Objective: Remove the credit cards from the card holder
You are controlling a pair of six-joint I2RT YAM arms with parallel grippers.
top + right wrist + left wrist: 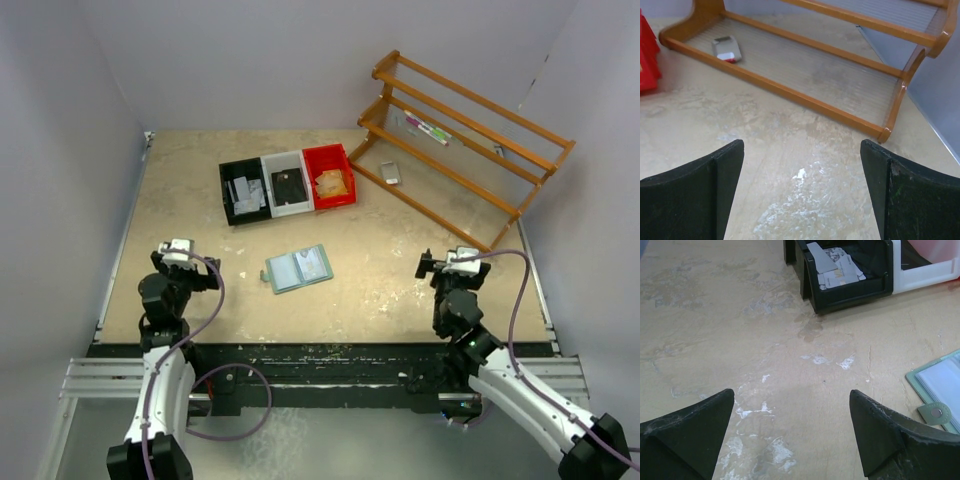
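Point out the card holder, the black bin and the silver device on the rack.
card holder [299, 268]: top view, on its open pocket pages
black bin [850, 295]: left wrist view, on its front wall
silver device [726, 48]: right wrist view, on its face

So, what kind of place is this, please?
Probably a robot test cell, not a home: a worn table boxed in by plain grey walls, a left arm and a right arm bolted at its near edge, and three bins.

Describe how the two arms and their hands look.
The left arm and right arm have white lower links, black joints above, and a looping purple cable each. The left hand and right hand carry a white block and two black wedge-shaped fingers, scuffed.
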